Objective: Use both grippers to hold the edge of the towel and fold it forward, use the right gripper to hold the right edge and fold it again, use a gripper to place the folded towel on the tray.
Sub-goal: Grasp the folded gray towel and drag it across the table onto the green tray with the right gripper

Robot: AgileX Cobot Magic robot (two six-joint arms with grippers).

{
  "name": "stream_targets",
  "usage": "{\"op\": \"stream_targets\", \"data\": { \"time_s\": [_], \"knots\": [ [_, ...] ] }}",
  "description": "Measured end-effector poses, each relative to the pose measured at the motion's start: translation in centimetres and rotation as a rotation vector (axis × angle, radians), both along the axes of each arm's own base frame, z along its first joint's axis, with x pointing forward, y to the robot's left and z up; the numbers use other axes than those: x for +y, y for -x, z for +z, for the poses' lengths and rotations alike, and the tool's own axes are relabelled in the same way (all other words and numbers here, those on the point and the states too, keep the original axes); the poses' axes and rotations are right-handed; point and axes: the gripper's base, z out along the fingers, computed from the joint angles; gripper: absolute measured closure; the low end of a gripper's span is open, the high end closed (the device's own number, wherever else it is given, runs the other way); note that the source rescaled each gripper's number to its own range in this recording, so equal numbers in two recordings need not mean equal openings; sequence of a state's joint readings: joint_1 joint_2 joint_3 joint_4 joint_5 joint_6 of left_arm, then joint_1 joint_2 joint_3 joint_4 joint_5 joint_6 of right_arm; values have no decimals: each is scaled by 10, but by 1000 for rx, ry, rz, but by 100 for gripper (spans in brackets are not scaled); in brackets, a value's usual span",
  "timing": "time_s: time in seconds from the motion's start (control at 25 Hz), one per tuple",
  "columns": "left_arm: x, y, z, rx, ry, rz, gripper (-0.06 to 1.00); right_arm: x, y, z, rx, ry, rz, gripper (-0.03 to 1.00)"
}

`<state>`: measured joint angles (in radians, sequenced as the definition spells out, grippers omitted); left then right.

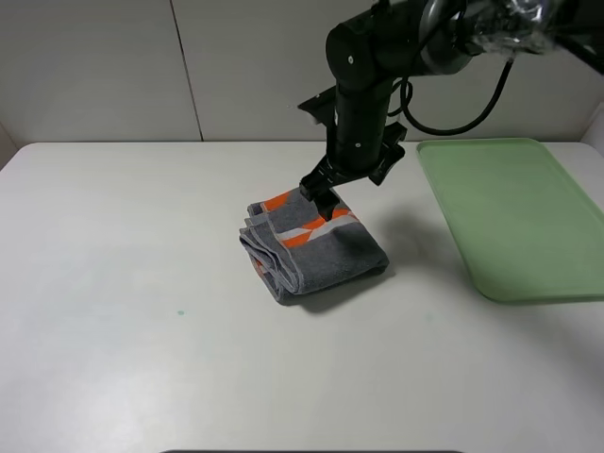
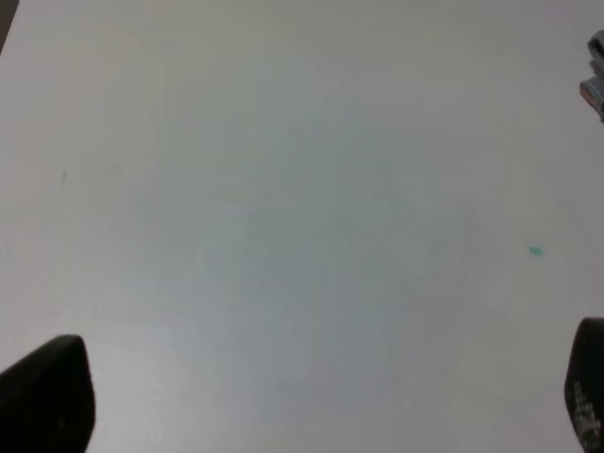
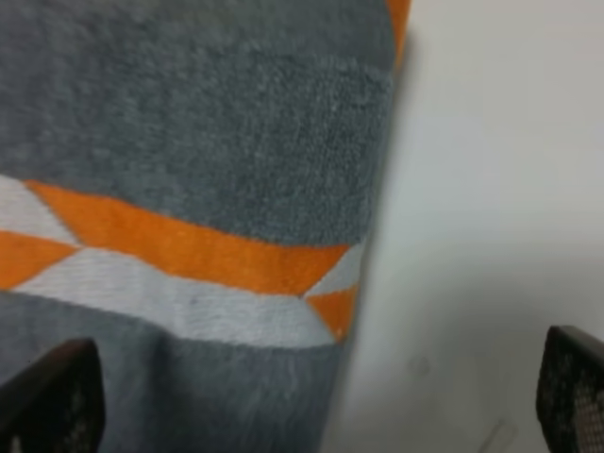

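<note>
**Open and hovering**

The right claw (image 1: 327,201) is hanging wide open, gripping nothing, with the folded grey terry towel (image 1: 316,247), banded orange and white, lying beneath it on the white tabletop (image 1: 142,283). The flat pale green plastic tray (image 1: 514,217) is sitting well off to its side. The left claw (image 2: 316,392), also open, is facing tabletop.

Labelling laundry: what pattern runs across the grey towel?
The towel has an orange-and-white geometric band; right wrist view shows it best.

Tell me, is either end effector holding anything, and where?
Nothing held. Right end effector stands open over the folded towel; left end effector open over the table.
</note>
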<state>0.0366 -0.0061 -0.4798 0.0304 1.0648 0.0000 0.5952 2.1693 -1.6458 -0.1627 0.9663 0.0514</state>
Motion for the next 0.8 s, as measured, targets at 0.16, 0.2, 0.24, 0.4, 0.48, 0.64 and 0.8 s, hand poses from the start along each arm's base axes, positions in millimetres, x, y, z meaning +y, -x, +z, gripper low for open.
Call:
{"op": "stream_targets", "data": {
  "time_s": [0.16,0.2,0.24,0.4,0.48,0.64,0.8],
  "knots": [
    [0,0,0,0,0,0,-6,-2,-5,-16,13,18,8,-3],
    [0,0,0,0,0,0,-6,-3,-6,-21,18,22,8,-3],
    [0,0,0,0,0,0,-6,-5,-7,-25,23,26,6,-3],
    [0,0,0,0,0,0,-6,-10,-13,-39,31,31,-3,-3],
    [0,0,0,0,0,0,-6,-11,-14,-44,38,34,-7,-3],
    [0,0,0,0,0,0,-6,-10,-15,-53,41,31,-3,-3],
    [0,0,0,0,0,0,-6,-10,-16,-54,42,31,1,-3]
  ]
}}
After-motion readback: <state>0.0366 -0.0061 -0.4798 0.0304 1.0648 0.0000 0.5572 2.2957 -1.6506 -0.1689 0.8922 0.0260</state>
